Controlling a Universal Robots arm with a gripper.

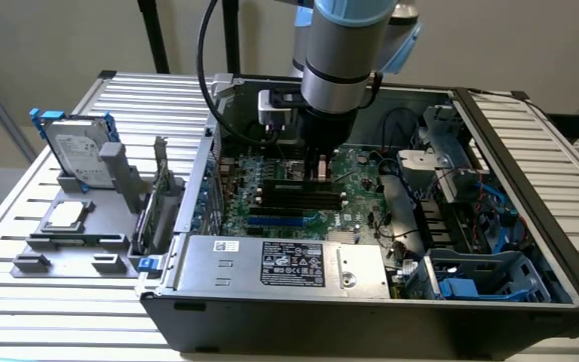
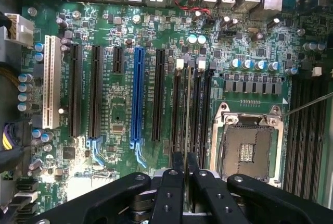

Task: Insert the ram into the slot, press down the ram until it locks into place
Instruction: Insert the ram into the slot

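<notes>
exterior light: bright, even, diffuse; pale wall and slatted table (image 1: 58, 302) well lit, no hard shadows.
case (image 1: 370, 324) interior: dimmer; arm (image 1: 345, 45) shades the motherboard (image 1: 234, 204) below it.
wrist light: uneven across the motherboard, colours a little washed out.
glare: blown-out white patch on the motherboard just beside the fingers (image 2: 171, 193).
fingers: black, near-silhouette, small glints on screws.
ram (image 2: 186, 109): edge-on, thin pale line.

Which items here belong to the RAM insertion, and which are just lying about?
In use: claw, ram gripped in it, black memory slots under it.
Lying about: hard drive, square silver chip, blue slot, processor socket, power supply.
</notes>
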